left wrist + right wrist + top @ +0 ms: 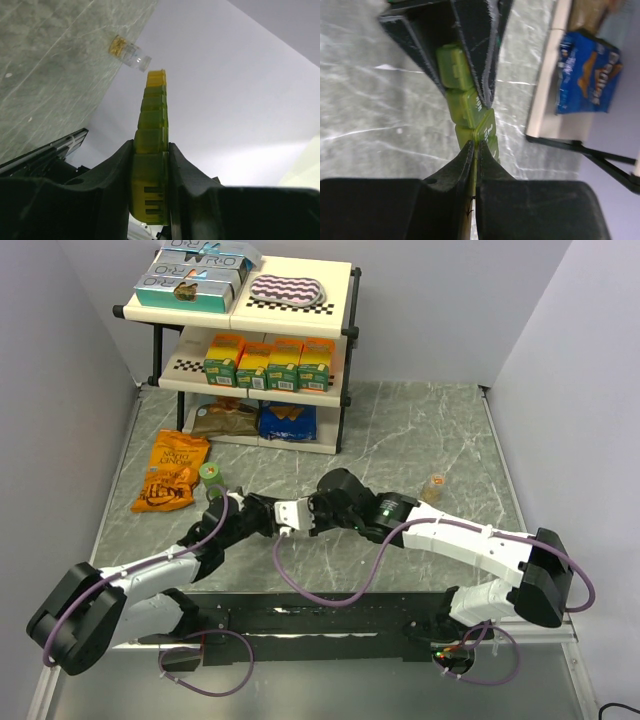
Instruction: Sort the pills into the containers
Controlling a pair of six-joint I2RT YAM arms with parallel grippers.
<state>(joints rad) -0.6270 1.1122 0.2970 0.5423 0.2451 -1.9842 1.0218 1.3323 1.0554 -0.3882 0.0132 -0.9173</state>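
1. Two arms meet over the middle of the grey marble-look worktop [420, 430], and the long narrow translucent pill strip [152, 117], olive green shading to yellow, sits between them.
2. The left gripper [150, 150] has its jaws partly apart and clamped on both sides of the pill strip's near end. The other compartments stick out past the fingertips in a straight line.
3. The right gripper [476, 147] is basically closed. Its two black fingers are pressed almost flat together, with just a thin olive sliver between the tips. It looks like the edge of one compartment lid on the pill strip, though I can't tell for sure which lid.
4. In the right wrist view the left arm's fingers come in from the top and hug the green compartments.
5. A small clear vial with yellowish contents [434, 487] stands over toward the right edge of the worktop, well apart from both grippers.
6. Toward the left edge there's an orange snack bag [172, 472] lying flat, with a small green-lidded jar [211, 473] just beside it.
7. A cream three-tier shelf rack [340, 300] stands at the far edge, with a blue crisp bag [587, 75] on its lowest shelf.
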